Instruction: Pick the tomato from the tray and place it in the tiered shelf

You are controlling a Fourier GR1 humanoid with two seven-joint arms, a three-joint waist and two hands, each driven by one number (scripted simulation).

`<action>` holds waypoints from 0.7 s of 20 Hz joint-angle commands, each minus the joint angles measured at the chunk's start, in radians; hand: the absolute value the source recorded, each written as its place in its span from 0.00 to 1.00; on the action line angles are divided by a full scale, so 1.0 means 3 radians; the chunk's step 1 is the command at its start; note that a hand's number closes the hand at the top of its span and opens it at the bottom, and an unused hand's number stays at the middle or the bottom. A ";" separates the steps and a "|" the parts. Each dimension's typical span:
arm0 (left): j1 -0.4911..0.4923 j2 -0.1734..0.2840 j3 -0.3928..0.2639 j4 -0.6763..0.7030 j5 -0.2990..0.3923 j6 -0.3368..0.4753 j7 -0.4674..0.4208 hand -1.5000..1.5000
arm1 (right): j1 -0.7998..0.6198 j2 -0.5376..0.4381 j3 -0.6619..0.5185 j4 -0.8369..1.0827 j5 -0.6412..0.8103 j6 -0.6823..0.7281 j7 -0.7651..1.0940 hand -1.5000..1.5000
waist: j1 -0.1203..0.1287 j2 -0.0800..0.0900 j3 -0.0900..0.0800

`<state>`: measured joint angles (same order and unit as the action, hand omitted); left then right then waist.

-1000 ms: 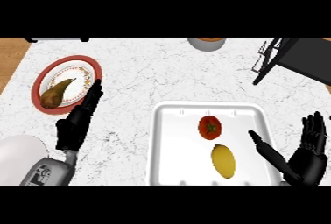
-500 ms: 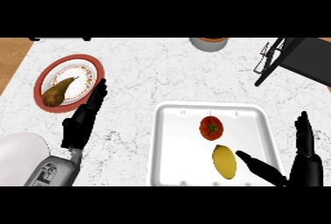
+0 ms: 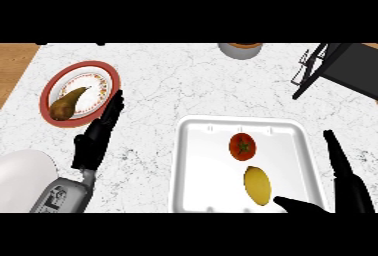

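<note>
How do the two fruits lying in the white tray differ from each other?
The tomato is red and round with a dark stem spot; the lemon is yellow and oval. The tomato lies farther from the robot, the lemon nearer, close to the right hand. Both rest apart on the tray, untouched.

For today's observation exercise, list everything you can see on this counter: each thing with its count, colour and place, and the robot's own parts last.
tray: one, white, right of centre on the counter
tomato: one, red, upper part of the tray
lemon: one, yellow, in the tray below the tomato
plate: one, red-rimmed, upper left
pear: one, brown-green, on the plate
tiered shelf: one, black, upper right corner
bowl: one, grey-brown, top edge, partly cut off
counter: one, white marble
left robot hand: black, open, beside the plate
right robot hand: black, open, at the tray's right edge
</note>
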<state>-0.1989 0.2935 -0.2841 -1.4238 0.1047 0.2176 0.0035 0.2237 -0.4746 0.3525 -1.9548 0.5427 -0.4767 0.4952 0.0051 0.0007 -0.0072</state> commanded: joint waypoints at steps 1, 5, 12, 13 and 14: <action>-0.0029 -0.0051 0.0000 0.0035 -0.0010 -0.0019 -0.0051 0.50 | -0.0328 0.0022 0.0262 -0.0251 0.0638 0.0454 0.1070 0.00 | 0.0032 0.0004 0.0001; -0.0140 -0.0114 0.0051 0.0177 -0.0096 0.0012 -0.0057 0.50 | -0.0722 0.0436 0.0569 -0.0329 0.1142 0.0864 0.1777 0.00 | 0.0004 0.0004 0.0015; 0.0083 -0.0068 0.0165 -0.0051 -0.0133 -0.0175 0.0012 0.50 | -0.1193 0.1076 0.0704 -0.0279 0.1556 0.1369 0.2214 0.00 | 0.0001 -0.0003 0.0022; 0.0042 -0.0184 0.0143 -0.0054 -0.0198 -0.0098 0.0076 0.50 | -0.0939 0.1137 0.0946 -0.0303 0.1817 0.1216 0.2147 0.00 | -0.0016 -0.0006 0.0023; -0.0006 -0.0208 0.0147 -0.0083 -0.0231 -0.0134 0.0133 0.50 | -0.0867 0.1117 0.0851 -0.0284 0.1790 0.1207 0.2047 0.00 | -0.0020 -0.0005 0.0023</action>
<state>-0.1900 0.2581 -0.2460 -1.4389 0.0621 0.1833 0.0208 -0.0225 -0.2109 0.5752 -2.0558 1.0004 -0.1563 1.0359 0.0020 -0.0009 -0.0012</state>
